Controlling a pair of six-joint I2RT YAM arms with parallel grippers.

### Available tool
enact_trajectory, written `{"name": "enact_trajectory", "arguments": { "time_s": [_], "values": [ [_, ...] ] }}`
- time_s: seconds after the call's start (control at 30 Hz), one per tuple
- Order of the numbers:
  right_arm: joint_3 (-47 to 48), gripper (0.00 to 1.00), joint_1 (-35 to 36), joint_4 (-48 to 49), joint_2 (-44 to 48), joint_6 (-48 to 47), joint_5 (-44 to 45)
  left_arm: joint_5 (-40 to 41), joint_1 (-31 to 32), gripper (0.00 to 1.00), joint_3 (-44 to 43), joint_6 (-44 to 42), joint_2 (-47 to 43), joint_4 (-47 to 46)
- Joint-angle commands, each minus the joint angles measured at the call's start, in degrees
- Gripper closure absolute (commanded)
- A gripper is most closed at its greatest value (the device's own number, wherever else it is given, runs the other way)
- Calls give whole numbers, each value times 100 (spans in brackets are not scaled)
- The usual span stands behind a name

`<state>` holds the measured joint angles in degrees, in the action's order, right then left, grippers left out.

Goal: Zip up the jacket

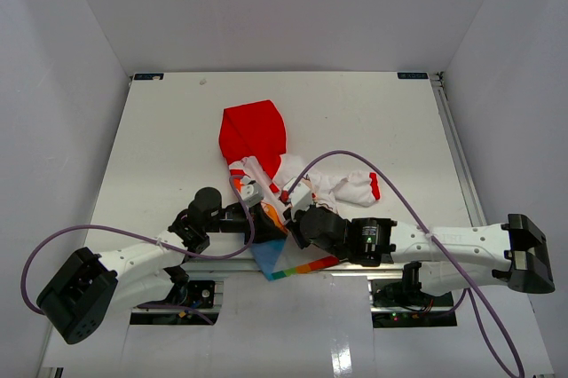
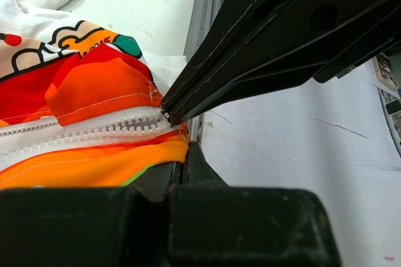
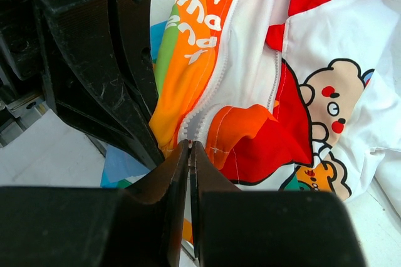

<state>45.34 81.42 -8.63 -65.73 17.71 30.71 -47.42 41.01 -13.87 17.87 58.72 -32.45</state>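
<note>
- Left pincer [image 2: 177,132]: jaws clamped on the jacket [image 1: 253,134] at the foot of the zip [image 2: 94,132]. Orange hem cloth is pinched between the tips, with no gap showing.
- Right pincer [image 3: 190,148]: jaws closed to a hairline, and the zip's lower end runs straight into the tips. It is judged to be nipping the zip there; the slider or pull cannot be made out.
- Zip: the rows of teeth still stand apart just above the tips and further up. Nearly all of the closing is judged not yet done.
- Jacket: crumpled at the near middle of the desk [image 1: 373,121]. The red hood [image 1: 253,129] lies toward the far side and the rainbow hem [image 1: 306,265] hangs over the metal rail.
- Risk: both pincers crowd one spot, almost touching, so a careless pull could knock them together.
- Risk: the cloth above is bunched, so a fold could jam the slider.
- Risk: if the left hold slips, the whole jacket would drag along and the zip would not close.
</note>
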Motion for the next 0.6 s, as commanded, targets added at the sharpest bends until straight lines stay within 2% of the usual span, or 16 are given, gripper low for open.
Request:
{"name": "enact_trajectory", "arguments": {
  "time_s": [0.0, 0.57],
  "values": [
    [194, 92, 41, 537, -45, -159, 193, -235, 21, 100, -96, -50, -33, -185],
    [187, 92, 15, 1268, -142, -576, 455, -378, 20, 100, -107, -29, 34, -218]
  ]
}}
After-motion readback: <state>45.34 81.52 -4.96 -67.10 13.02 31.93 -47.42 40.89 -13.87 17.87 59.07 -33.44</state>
